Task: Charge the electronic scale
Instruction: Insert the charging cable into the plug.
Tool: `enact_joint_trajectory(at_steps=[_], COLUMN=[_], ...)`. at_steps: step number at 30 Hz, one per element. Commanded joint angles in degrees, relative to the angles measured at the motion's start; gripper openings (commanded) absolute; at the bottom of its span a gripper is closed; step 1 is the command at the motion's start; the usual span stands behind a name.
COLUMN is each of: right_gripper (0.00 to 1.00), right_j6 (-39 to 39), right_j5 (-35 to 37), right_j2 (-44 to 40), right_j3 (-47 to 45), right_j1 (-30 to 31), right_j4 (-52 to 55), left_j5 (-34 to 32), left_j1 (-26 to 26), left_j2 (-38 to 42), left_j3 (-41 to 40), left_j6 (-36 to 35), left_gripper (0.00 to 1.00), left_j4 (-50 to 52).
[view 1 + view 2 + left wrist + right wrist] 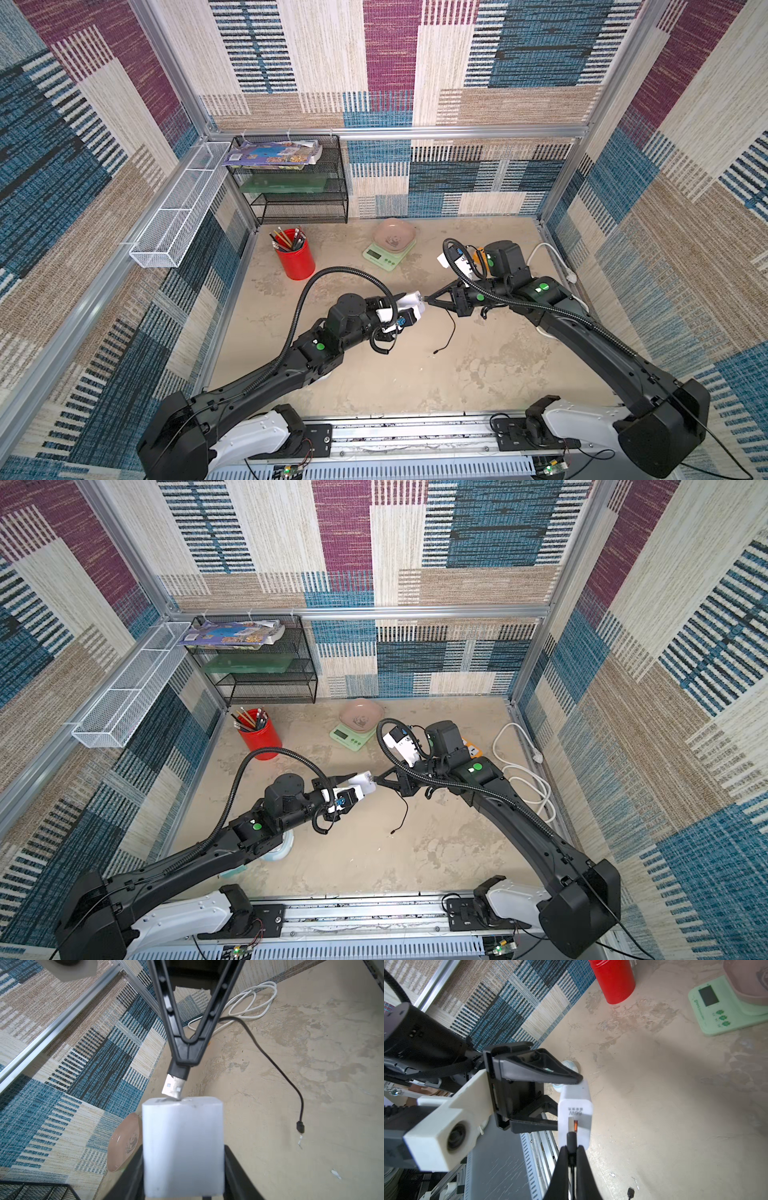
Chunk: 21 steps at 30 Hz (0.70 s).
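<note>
So this is the bit where the cable goes into the brick, nothing near the electronic scale [388, 252] yet. It sits toward the far middle of the table with its pink tray [394, 237] on top, well apart from both arms. The left gripper [568, 1103] is clamped on the white charger brick [182, 1147], and the right gripper [184, 1057] is pinched tight on the USB plug [174, 1084] of the black cable [270, 1057]. The left wrist view is the useful one. It shows the plug tilted, one corner touching the brick's end face, so I'd say it isn't seated. The right wrist view adds what that angle hides: the orange tongue of the port peeking out beside the plug's metal tip. Next move probably needs the plug squared up to the slot before pushing, or it'll just skid off. The top views show the rest of the job: the cable's small end [435, 351] loose on the table, and the orange power strip [473, 748] half hidden behind the right arm.
</note>
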State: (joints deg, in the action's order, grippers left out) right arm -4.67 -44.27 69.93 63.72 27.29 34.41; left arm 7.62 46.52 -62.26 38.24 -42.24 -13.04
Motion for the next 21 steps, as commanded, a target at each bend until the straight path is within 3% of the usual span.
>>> enact_joint_trajectory(at_steps=[1,21], right_gripper=[0.0,0.0], right_j6=[0.6,4.2], right_j5=[2.2,2.5], right_j2=[0.4,1.3], right_j3=[0.7,1.3], right_j1=[0.0,2.6], right_j4=[0.5,3.4], left_j5=[0.9,-0.4], left_j1=[0.0,-0.6], left_j2=[0.6,2.1], left_j3=[-0.2,0.6], left_j6=[-1.2,-6.9], left_gripper=[0.33,0.35], left_j4=[-2.2,0.8])
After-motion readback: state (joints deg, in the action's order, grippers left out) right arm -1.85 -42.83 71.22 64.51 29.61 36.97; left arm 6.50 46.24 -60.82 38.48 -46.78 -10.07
